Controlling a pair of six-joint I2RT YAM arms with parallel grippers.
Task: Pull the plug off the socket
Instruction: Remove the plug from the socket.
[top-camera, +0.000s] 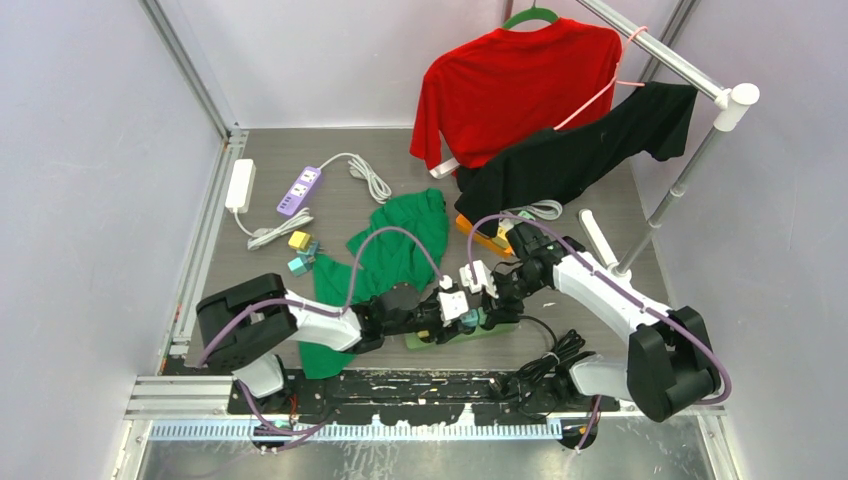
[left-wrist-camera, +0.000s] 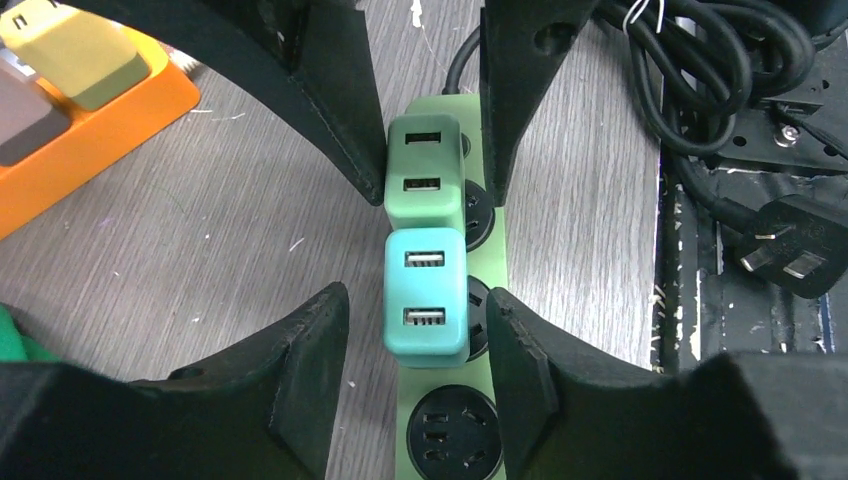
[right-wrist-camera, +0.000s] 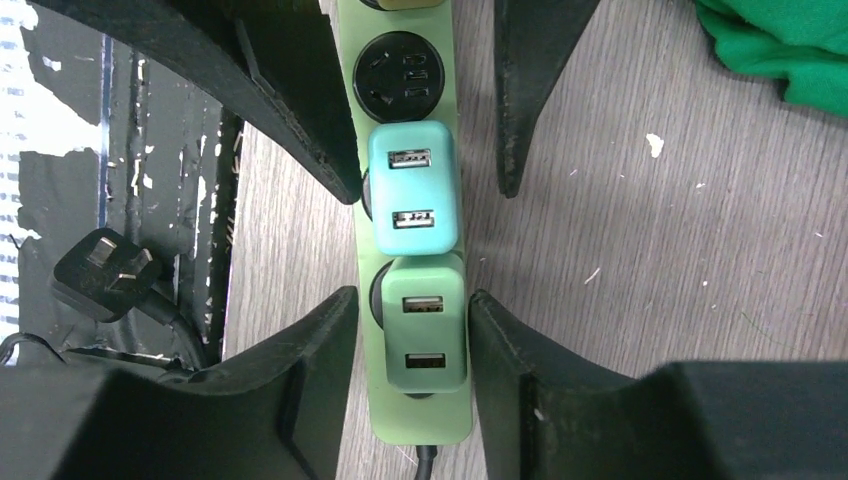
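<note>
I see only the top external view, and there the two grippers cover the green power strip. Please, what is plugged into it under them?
Observer: Two USB adapters sit next to each other in the power strip: a teal adapter and a green adapter.
Operator: Which gripper is at which one?
Observer: The left gripper straddles the teal adapter, and the right gripper straddles the green adapter.
Operator: Are they closed on the adapters?
Observer: No, both grippers are open. A gap shows on each side of the teal adapter.
</note>
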